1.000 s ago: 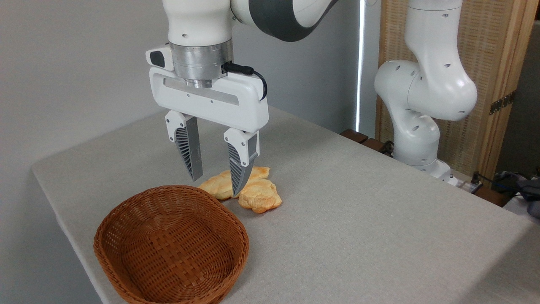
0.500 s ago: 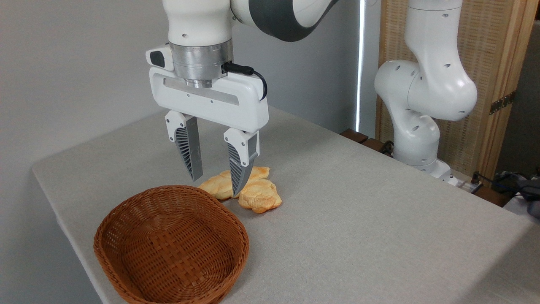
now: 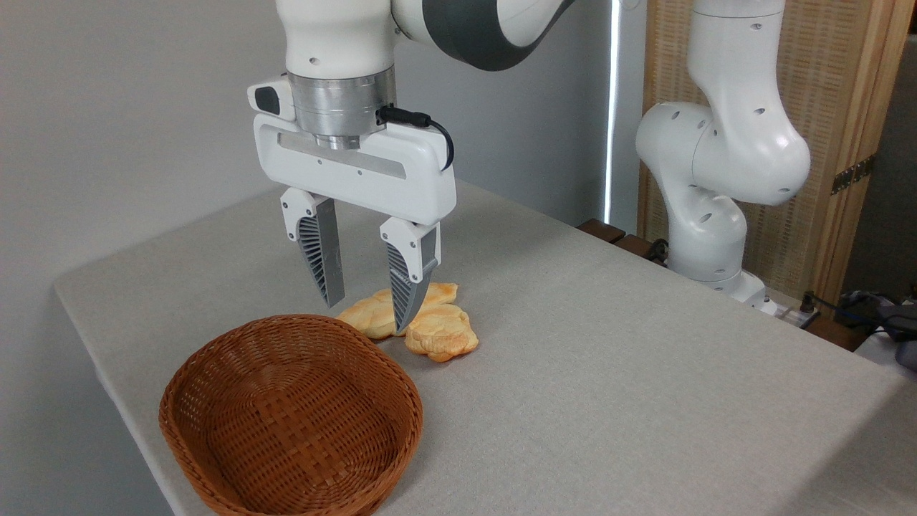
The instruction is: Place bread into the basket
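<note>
Hanging above the desk (image 3: 609,373) with its fingers pointing straight down and spread apart, the tool (image 3: 364,317) holds nothing. From my seat its tips sit in front of the bread pieces, the right finger (image 3: 407,290) overlapping the longer braided loaf (image 3: 372,313), though I cannot tell how high it is above them. The bread (image 3: 442,334) I want, the small lumpy bun, lies on the desk just right of that finger and touching the loaf. I judge the wide spread is there so the fingers can straddle the bun from above. The two pieces lie pressed together, so I'd expect a descent to risk catching the loaf as well; shifting the tool right first looks sensible. The basket (image 3: 215,373) waits empty at the near left corner of the desk, close beside both pieces, which keeps the carry short.
</note>
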Robot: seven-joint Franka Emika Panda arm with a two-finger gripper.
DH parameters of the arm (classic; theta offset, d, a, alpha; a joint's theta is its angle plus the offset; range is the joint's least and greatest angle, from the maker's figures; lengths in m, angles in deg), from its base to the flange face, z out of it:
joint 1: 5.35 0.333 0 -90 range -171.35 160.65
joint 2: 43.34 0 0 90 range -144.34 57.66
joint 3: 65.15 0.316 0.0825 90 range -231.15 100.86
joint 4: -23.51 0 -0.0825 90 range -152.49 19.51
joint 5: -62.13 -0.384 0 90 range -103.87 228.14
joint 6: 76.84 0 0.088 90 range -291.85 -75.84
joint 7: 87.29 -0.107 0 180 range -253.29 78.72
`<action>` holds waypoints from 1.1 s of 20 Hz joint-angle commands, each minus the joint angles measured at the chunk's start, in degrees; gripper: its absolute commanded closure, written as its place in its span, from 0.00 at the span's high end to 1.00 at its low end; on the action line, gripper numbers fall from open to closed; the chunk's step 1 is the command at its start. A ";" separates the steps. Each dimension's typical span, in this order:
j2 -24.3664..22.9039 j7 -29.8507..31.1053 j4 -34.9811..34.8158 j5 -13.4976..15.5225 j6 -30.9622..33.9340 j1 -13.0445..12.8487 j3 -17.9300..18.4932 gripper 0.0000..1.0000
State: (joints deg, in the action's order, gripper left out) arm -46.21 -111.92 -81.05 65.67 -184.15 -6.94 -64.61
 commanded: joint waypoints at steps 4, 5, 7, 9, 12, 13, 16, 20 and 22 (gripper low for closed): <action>0.06 -3.23 0.32 0.95 3.59 0.27 -0.36 1.00; 0.15 -3.23 0.14 0.95 3.59 0.10 -0.45 1.00; 0.15 -3.67 -0.56 0.77 3.59 -0.52 -1.06 1.00; -0.38 -5.15 -3.10 0.07 3.42 -1.65 -1.94 1.00; -2.39 -11.03 -7.14 -0.28 3.15 -2.97 -1.94 1.00; -3.18 -13.23 -8.55 -0.28 3.06 -3.16 -1.94 1.00; -5.65 -19.21 -13.03 -0.28 2.71 -4.20 -1.95 1.00; -7.15 -22.65 -18.13 -0.37 -0.09 -5.96 -1.94 1.00; -7.41 -25.72 -20.06 -0.28 -1.94 -6.23 -2.03 1.00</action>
State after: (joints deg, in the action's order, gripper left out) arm -51.53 -133.39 -96.66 65.65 -182.65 -12.03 -67.01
